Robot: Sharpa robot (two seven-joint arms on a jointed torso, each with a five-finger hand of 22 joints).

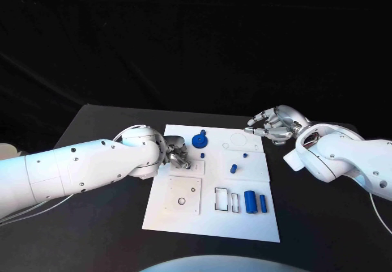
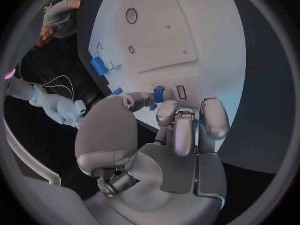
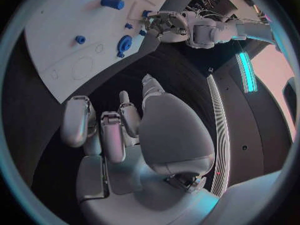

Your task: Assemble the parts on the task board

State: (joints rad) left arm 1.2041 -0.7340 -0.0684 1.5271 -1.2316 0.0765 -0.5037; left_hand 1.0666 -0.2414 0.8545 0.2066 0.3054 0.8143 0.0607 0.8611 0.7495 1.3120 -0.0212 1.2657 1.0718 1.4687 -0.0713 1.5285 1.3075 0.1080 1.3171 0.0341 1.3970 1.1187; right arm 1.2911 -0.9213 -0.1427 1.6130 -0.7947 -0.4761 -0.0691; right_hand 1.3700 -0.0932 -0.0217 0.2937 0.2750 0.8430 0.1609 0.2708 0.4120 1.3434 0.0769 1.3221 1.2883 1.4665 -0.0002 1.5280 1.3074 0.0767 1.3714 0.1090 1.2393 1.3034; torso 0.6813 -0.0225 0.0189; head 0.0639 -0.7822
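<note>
Head view: left hand is working at the task board centre-left, pinching a small blue part (looks held, not seated yet). Right hand is hovering off the far-right corner, fingers loosely apart, holding nothing. Blue cylinders, gear-like piece, peg still loose; most assy remaining.

The task board looks like smooth matt white plastic on the matt black table, the parts on it a satiny blue plastic, and the left hand and right hand of brushed silver metal.
</note>
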